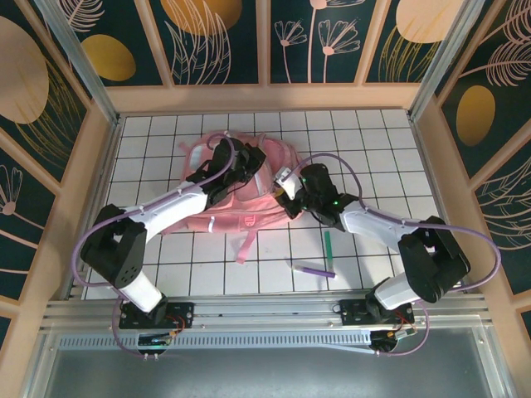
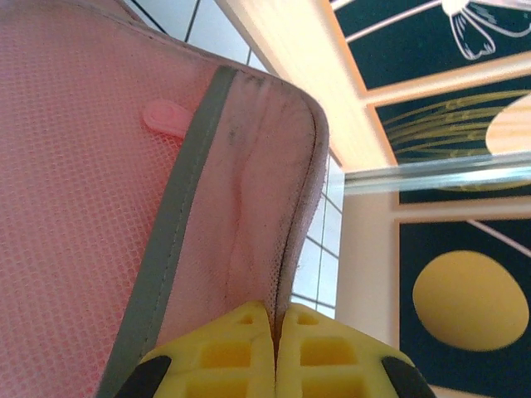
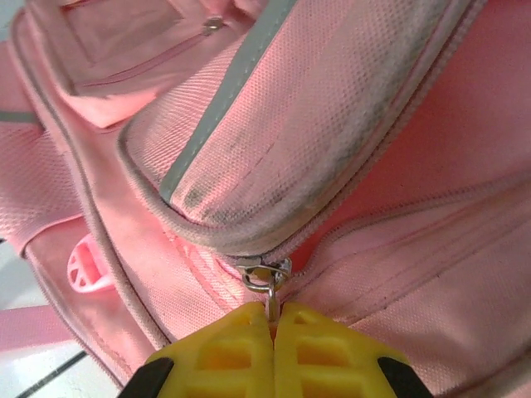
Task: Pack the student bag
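Note:
The student bag (image 1: 241, 199), a big pink backpack with grey strips, lies on the white tiled table between my two arms. My left gripper (image 2: 275, 319) is shut on the edge of a flap of the student bag (image 2: 99, 207), with the fabric seam pinched between the yellow fingers. My right gripper (image 3: 272, 319) is shut on the metal zipper pull (image 3: 267, 278) of the student bag (image 3: 332, 108), where a zip line meets a grey-trimmed pocket. From above, the left gripper (image 1: 241, 162) sits on the bag's top and the right gripper (image 1: 292, 192) at its right side.
A green pen (image 1: 327, 243) and a purple pen (image 1: 313, 269) lie on the tiles near the right arm. A pink strap (image 1: 246, 240) trails toward the front. Wooden walls (image 1: 99, 149) fence the table on three sides.

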